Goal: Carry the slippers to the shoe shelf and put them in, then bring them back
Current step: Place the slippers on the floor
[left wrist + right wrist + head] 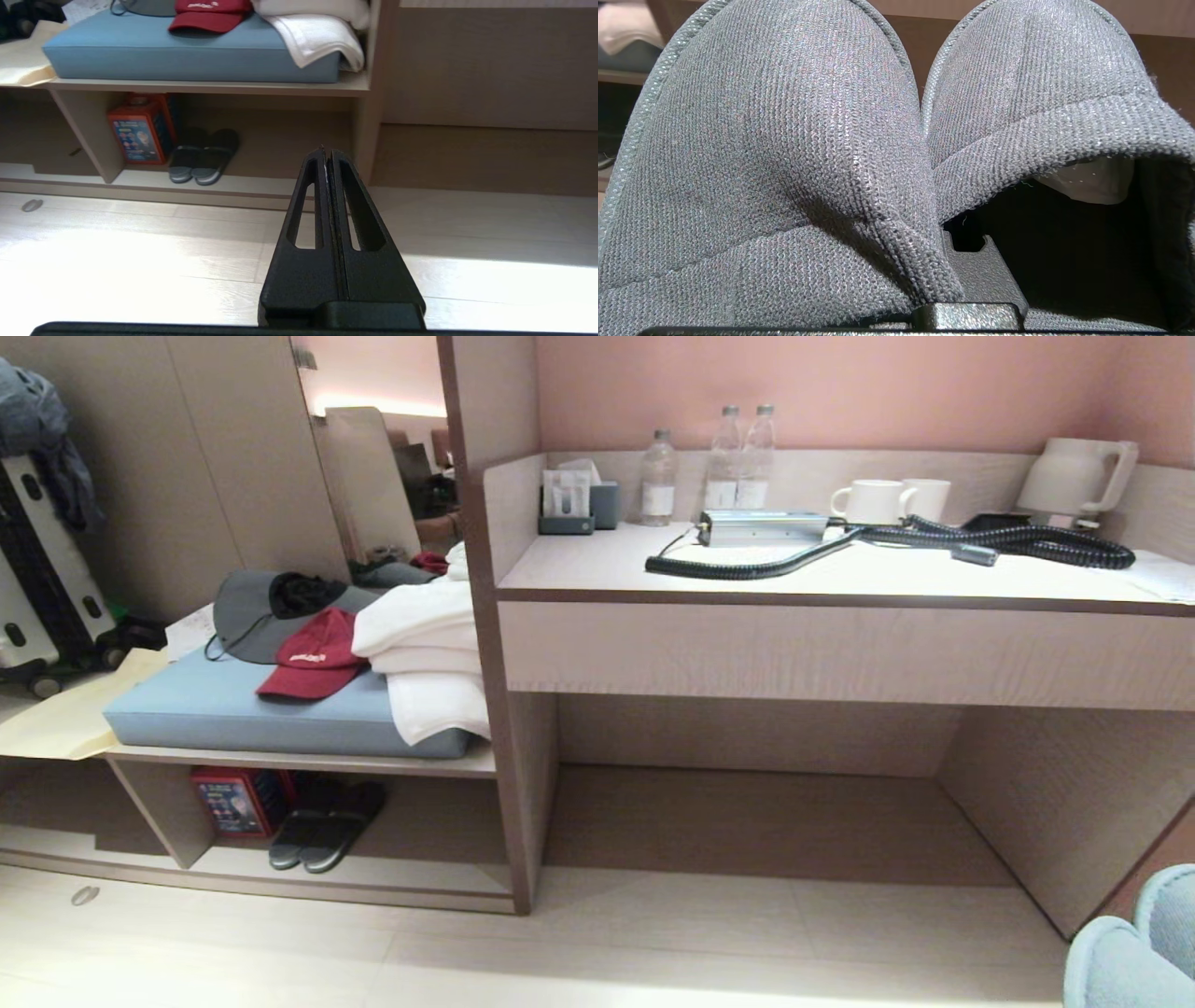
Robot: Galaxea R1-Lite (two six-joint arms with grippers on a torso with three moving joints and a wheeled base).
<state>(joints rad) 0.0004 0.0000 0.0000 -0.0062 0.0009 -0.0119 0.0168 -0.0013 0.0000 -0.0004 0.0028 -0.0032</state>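
Two grippers, both closed. Your right gripper (966,280) is clamped on the inner edges of the slippers (784,154), a pair of grey knit closed-toe ones. They sit side by side, toes pointing away from the wrist, and the fabric bunches where the finger pinches it. In the head view you see that pair (1134,943) at the near right corner, above the floor (653,952) and well apart from the furniture.

Your left gripper (327,156) has its fingers pressed together with nothing between them. It hangs over the pale floor and points at the shelf's right end.

The shoe shelf (373,889) is far left, a low cubby under a bench. Inside it you've got a pair of dark slides (327,826) on the base board, touching each other, toes pointing inward. A red box (238,800) stands just left of them, against the divider.

On the bench above there's a blue cushion (215,709) with a red cap (313,653) and white towels (425,653) on it.

The desk (840,653) is to the right of the shelf.
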